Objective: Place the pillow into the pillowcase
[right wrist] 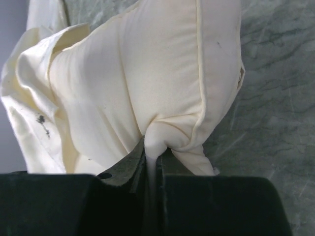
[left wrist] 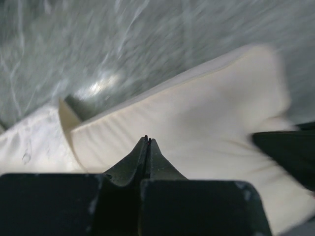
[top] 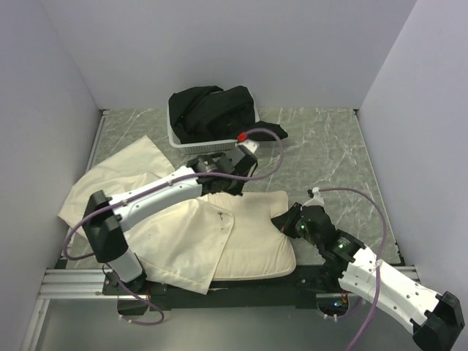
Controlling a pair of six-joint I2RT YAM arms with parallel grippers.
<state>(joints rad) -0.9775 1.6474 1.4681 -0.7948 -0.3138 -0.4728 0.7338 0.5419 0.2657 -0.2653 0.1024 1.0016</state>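
Note:
The pillow (top: 252, 234) lies plain side up near the table's front edge; its bear print is hidden. The pillowcase (top: 179, 245) is wrinkled and lies over the pillow's left part, with more of it spread to the far left. My right gripper (top: 282, 219) is shut on a pinch of the pillow's right edge (right wrist: 147, 73), with fabric squeezed between the jaws (right wrist: 152, 150). The pillowcase (right wrist: 24, 113) bunches on the left of that view. My left gripper (top: 235, 189) is shut and empty just above the pillow's far edge (left wrist: 197, 113). Its closed tips (left wrist: 146, 141) show in the blurred left wrist view.
A white basket (top: 191, 145) heaped with black cloth (top: 212, 110) stands at the back centre, and some cloth spills over its right side. Grey walls close in the left, right and back. The right arm's dark end (left wrist: 290, 152) shows beside the pillow.

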